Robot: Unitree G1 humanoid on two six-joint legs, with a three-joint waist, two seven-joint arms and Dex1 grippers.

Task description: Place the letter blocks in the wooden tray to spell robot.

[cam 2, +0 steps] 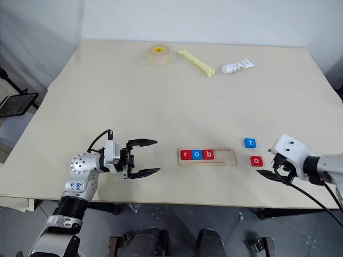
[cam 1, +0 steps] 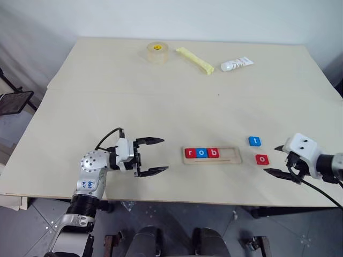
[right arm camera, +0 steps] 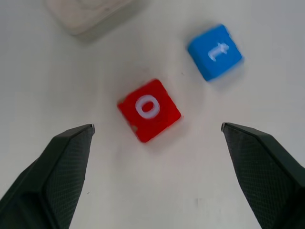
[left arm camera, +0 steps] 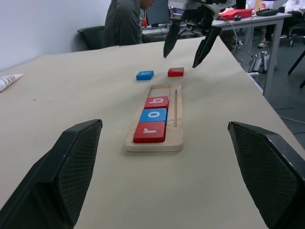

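Observation:
The wooden tray (cam 1: 212, 155) lies near the table's front edge, holding a red "r" block (cam 1: 189, 153), a blue "o" block (cam 1: 201, 153) and a red "b" block (cam 1: 213, 153) at its left end. To its right, loose on the table, lie a blue "t" block (cam 1: 254, 141) and a red "o" block (cam 1: 261, 159). My right gripper (cam 1: 277, 160) is open, just right of the red "o" block (right arm camera: 149, 110), empty. At the tray's left, my left gripper (cam 1: 156, 156) stands open, pointing at the tray (left arm camera: 155, 141), holding nothing.
At the table's far side sit a tape roll (cam 1: 157, 52), a yellow stick (cam 1: 195, 60) and a white tube (cam 1: 236, 64). A person (left arm camera: 125, 21) sits beyond the table in the left wrist view. The table's front edge runs just below both grippers.

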